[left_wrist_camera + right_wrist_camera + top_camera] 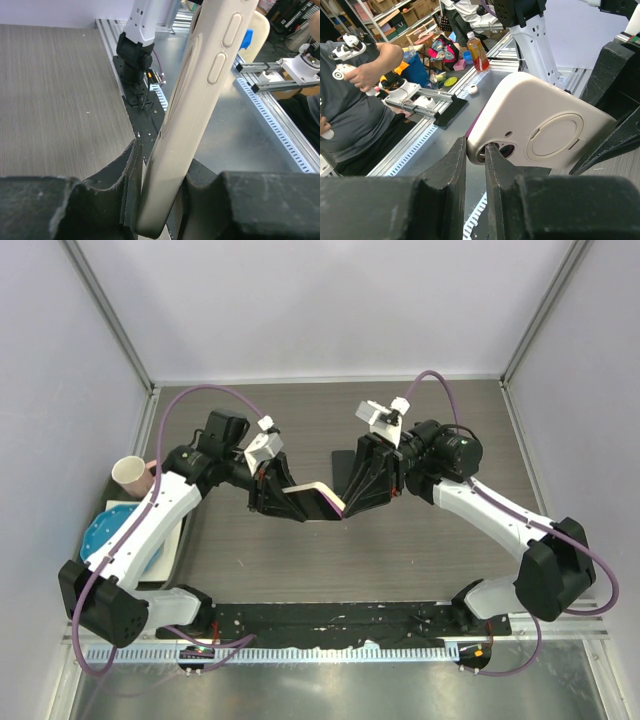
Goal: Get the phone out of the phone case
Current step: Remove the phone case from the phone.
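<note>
- Cup and blue plate sit at the far left edge of the table, the cup just behind the plate.
- Next we see the left gripper, reaching in towards the middle of the table. In its wrist view the two fingers press either side of the phone case, clamped on its lower end. The case's side buttons face the camera.
- At centre the cream phone case hangs above the table, spanning the gap between the two grippers.
- A thin pink strip shows along the case's edge. That is the edge of the phone.
- On the right, the right gripper meets the case's other end. Its jaws stand almost together, and its fingertips nip the case's corner beside the camera cut-out. The round ring on the case's back faces its wrist camera.
</note>
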Robot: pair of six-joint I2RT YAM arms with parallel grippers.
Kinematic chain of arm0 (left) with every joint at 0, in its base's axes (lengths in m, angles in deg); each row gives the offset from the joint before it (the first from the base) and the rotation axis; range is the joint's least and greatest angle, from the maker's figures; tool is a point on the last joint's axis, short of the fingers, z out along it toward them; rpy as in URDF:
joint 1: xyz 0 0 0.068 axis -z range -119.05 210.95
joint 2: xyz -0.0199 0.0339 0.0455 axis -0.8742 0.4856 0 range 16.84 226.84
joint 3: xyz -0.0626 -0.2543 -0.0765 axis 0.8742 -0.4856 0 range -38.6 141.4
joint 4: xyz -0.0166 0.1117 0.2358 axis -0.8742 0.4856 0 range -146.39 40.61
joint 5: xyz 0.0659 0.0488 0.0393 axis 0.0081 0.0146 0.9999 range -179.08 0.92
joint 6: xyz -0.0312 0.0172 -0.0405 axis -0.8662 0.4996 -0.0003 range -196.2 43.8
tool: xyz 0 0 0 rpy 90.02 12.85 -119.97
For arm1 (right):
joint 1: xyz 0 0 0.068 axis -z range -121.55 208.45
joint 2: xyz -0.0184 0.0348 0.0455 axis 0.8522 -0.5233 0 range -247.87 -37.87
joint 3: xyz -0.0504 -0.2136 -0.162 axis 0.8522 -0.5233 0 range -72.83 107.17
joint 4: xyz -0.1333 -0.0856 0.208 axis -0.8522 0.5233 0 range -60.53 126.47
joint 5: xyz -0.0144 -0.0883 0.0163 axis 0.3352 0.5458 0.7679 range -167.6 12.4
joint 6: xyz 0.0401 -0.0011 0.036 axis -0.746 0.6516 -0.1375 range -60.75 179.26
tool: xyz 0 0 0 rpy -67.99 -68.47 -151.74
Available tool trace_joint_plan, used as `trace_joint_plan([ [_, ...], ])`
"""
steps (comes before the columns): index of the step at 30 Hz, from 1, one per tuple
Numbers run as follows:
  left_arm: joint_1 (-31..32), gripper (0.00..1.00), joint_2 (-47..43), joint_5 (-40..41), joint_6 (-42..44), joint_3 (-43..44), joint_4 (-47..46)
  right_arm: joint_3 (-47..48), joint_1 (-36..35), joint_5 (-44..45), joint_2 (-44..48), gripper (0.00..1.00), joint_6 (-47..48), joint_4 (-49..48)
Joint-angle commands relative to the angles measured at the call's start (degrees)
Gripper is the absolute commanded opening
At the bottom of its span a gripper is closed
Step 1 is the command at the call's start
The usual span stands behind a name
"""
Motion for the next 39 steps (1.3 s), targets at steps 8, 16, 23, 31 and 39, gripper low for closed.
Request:
trace_joint_plan([
  [8,3.8,0.0,-1.3,-8.7,-2.3,5.5,-4.1,-1.7,1.2,6.0,-11.5,0.01,5.6,-13.1],
  [16,4.8,0.0,-1.9,-9.5,0.0,6.4,-1.7,-3.4,-1.0,9.6,-10.1,0.01,3.8,-13.1],
  [23,5.2,0.0,-2.5,-9.5,4.2,7.4,2.4,-3.8,-3.3,9.2,-10.0,0.01,5.2,-13.1],
  [31,5.2,0.0,-3.5,-9.6,8.0,9.0,7.2,-2.9,1.8,9.6,-11.6,0.01,4.5,-13.1],
  [39,5.6,0.0,-3.5,-9.6,10.1,10.1,10.1,-3.5,2.6,11.0,-15.4,0.01,4.3,-13.1],
])
